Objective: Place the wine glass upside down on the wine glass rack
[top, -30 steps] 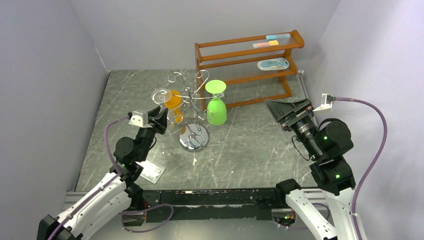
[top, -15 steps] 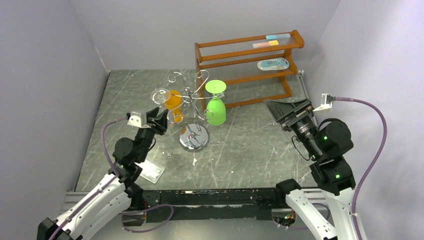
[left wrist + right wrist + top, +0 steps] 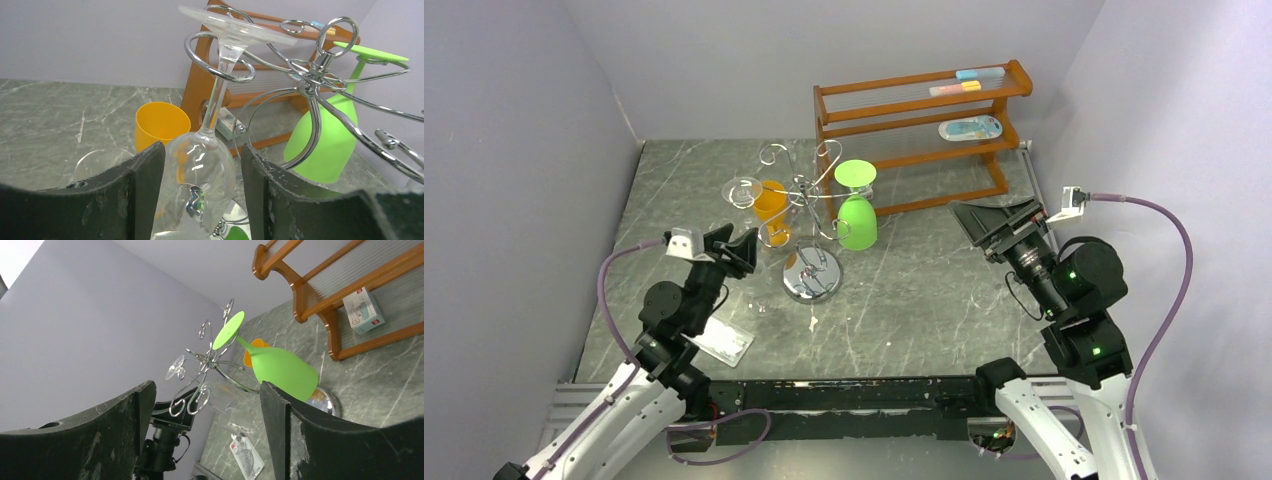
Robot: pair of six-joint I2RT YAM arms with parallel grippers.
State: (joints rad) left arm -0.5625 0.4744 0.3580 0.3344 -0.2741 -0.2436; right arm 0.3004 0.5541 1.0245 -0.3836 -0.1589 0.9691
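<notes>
**Clear glass on rack, L hand spread round the bowl**

You had the clear wine glass [image 3: 197, 175] hanging upside down on the wine glass rack [image 3: 322, 60]. Its foot sat on top of a curled wire arm on the rack's left side in the top view. The stem passed down thru the loop and the bowl hung below w/ the rim lowest. Your L hand [image 3: 200, 155] was spread, one finger each side of the bowl. Both fingers were v. close to the glass, but I couldn't tell whether either touched it. The bowl's rim was cut off by the bottom edge of the wrist view.

The opposite arm of the rack carried a green wine glass [image 3: 325, 145], also inverted, foot up on its wire loop. An orange cup [image 3: 161, 122] stood upright on the surface [image 3: 60, 110] behind the clear glass. A clear tumbler [image 3: 100, 162] stood just beside the cup, nearer your L hand. The wooden shelf [image 3: 194, 85] stood behind the rack, near the back wall.

Your R hand [image 3: 204, 400] was spread wide, holding nothing. It was raised well apart from the rack on the rack's right side, facing it.
</notes>
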